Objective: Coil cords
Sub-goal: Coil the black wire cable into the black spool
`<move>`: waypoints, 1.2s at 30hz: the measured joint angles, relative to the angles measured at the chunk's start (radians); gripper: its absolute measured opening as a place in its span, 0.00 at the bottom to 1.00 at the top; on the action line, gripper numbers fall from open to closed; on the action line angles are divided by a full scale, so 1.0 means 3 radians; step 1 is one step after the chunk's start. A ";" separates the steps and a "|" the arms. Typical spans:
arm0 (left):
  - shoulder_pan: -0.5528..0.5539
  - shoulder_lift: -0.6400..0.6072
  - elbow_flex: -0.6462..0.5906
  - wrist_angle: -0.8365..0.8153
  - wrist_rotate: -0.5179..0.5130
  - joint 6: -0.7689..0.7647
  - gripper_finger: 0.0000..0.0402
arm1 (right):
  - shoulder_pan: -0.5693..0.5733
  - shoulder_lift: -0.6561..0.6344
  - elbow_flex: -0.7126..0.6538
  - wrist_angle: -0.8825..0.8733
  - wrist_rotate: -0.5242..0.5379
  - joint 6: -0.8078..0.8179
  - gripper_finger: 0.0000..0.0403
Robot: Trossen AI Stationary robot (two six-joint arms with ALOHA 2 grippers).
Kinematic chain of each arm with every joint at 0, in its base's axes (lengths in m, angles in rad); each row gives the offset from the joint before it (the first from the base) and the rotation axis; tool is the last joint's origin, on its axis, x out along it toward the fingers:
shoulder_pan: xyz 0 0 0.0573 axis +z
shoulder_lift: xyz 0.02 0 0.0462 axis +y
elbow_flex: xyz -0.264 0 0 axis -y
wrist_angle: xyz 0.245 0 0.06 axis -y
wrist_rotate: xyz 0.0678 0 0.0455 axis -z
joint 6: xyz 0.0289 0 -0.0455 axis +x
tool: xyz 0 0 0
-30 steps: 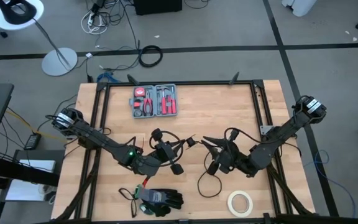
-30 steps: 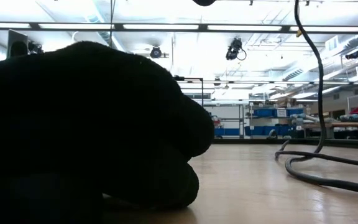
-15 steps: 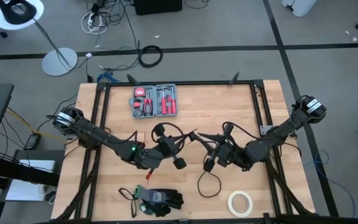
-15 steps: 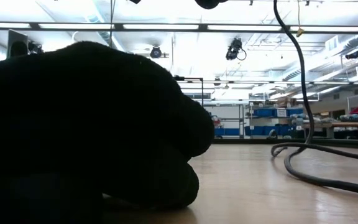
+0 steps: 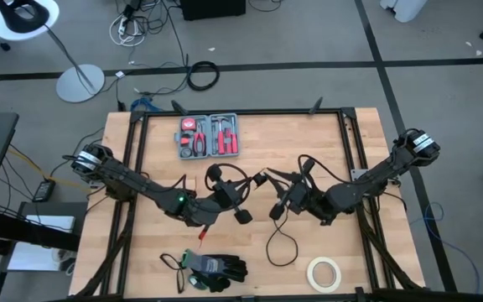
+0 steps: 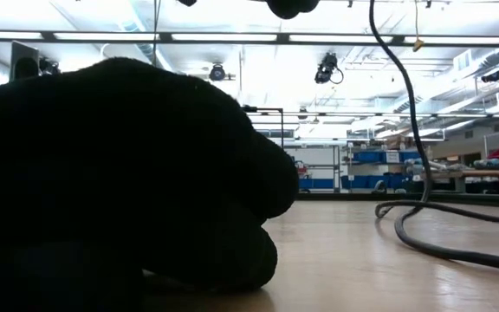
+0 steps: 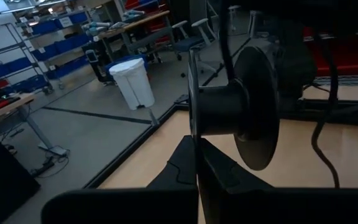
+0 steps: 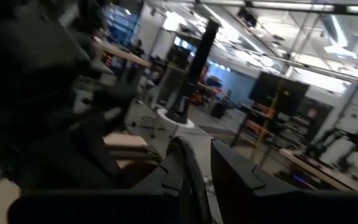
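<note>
In the high view both arms are reaching inward from the table's side edges, their grippers meeting near the centre of the frame. The left gripper (image 5: pixel 225 195) is held well above the table, left of centre, its fingers (image 7: pixel 194 168) pressed fully together on the thin edge of a small black spool (image 7: pixel 241 112) that the cord (image 5: pixel 282 242) is winding onto. The right gripper (image 5: pixel 277 186) is sitting just right of centre, its arm stretching back to the right edge; its fingers (image 8: pixel 229 171) are standing slightly apart with the cord running between them, pinched. From there the cord is trailing down into a loose loop on the wooden table (image 5: pixel 309 138), lower centre. In the low view the cord (image 6: pixel 423 221) is hanging at upper right and curling across the tabletop.
</note>
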 joint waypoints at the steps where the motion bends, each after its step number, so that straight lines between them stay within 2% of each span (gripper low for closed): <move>1: 0.0000 0.0000 0.0000 0.0000 0.0004 -0.0008 0.00 | 0.0001 0.0000 0.0000 0.0023 -0.0083 0.0001 0.15; 7: 0.0033 -0.0001 0.0000 -0.0020 0.0038 -0.0036 0.00 | 0.0005 0.0006 0.0101 -0.0060 -0.0280 0.0022 0.16; 11: 0.0042 -0.0001 0.0001 -0.0022 0.0122 -0.0046 0.00 | 0.0059 0.0021 0.0274 -0.0448 -0.0685 0.0088 0.16; 15: 0.0046 0.0000 0.0001 -0.0027 0.0100 -0.0080 0.00 | 0.0051 0.0019 0.0424 -0.0863 -0.0684 0.0296 0.16; 17: 0.0047 0.0000 0.0001 -0.0025 0.0094 -0.0086 0.00 | 0.0055 0.0018 0.0457 -0.1003 -0.0532 0.0379 0.16; 19: 0.0047 0.0000 0.0001 -0.0020 0.0090 -0.0086 0.00 | 0.0050 0.0018 0.0463 -0.1000 -0.0345 0.0465 0.15; 22: 0.0046 0.0000 0.0001 -0.0014 0.0089 -0.0086 0.00 | 0.0043 0.0018 0.0467 -0.1001 -0.0351 0.0378 0.15; 25: 0.0046 0.0000 0.0001 0.0001 0.0089 -0.0087 0.00 | 0.0047 0.0018 0.0467 -0.1002 -0.0059 0.0363 0.15; 26: 0.0045 0.0000 0.0001 0.0006 0.0089 -0.0086 0.00 | 0.0046 0.0017 0.0467 -0.1009 -0.0051 0.0376 0.15; 29: 0.0046 0.0000 0.0001 0.0058 0.0090 -0.0041 0.00 | 0.0046 0.0056 0.0467 -0.1065 -0.0315 0.0388 0.15; 33: 0.0061 -0.0001 0.0001 0.0161 0.0097 0.0000 0.00 | 0.0074 0.0061 0.0465 -0.1103 -0.0292 0.0527 0.15; 36: 0.0065 -0.0001 0.0001 0.0205 0.0092 0.0041 0.00 | 0.0059 0.0060 0.0465 -0.1374 -0.0396 0.0598 0.16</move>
